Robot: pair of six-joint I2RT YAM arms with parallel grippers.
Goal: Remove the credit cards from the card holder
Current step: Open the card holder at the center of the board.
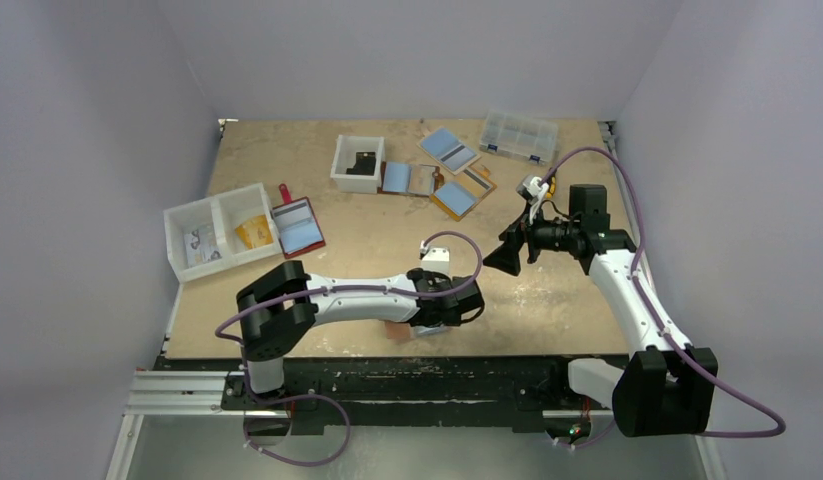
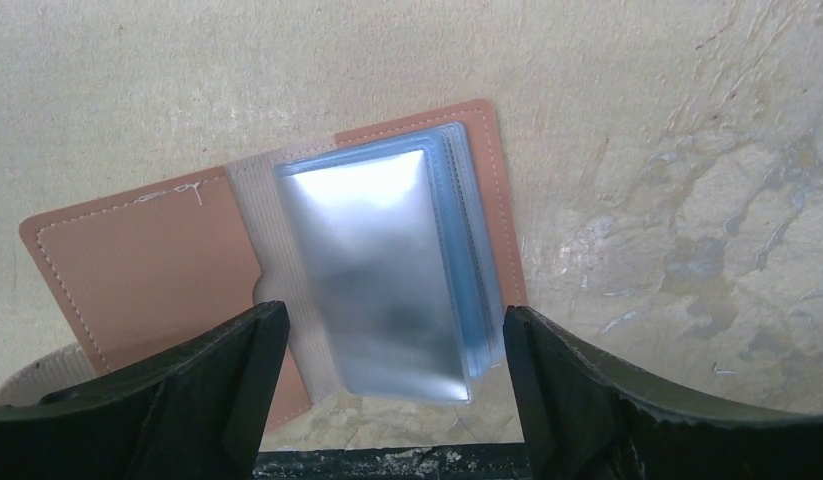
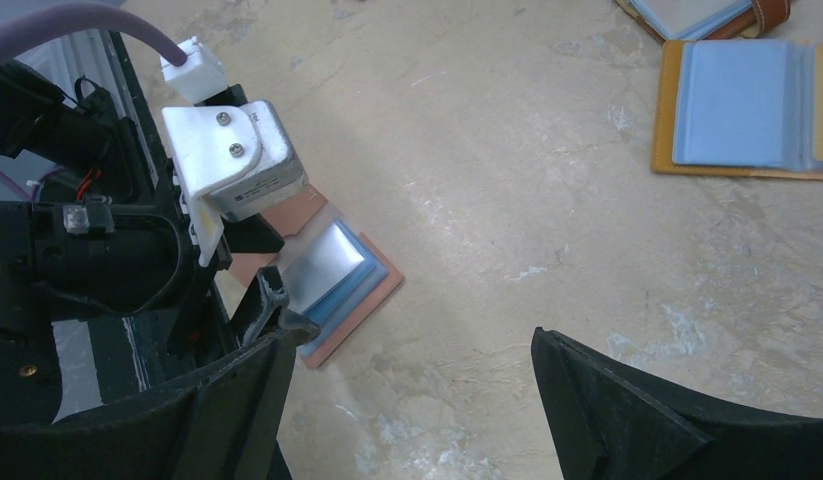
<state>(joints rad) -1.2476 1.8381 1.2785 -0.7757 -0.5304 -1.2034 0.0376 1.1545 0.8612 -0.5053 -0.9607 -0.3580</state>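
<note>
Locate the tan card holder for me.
The card holder lies open at the near edge of the table, about mid-width in the top view, under the left end effector.

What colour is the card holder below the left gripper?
Tan-brown card holder; left wrist view shows it best.

I see both arms built alike: my left arm and right arm have white links between chunky black joints. A purple cable loops along each. My left gripper has matte black wedge fingers. A white camera mount carries two silver screws.
</note>
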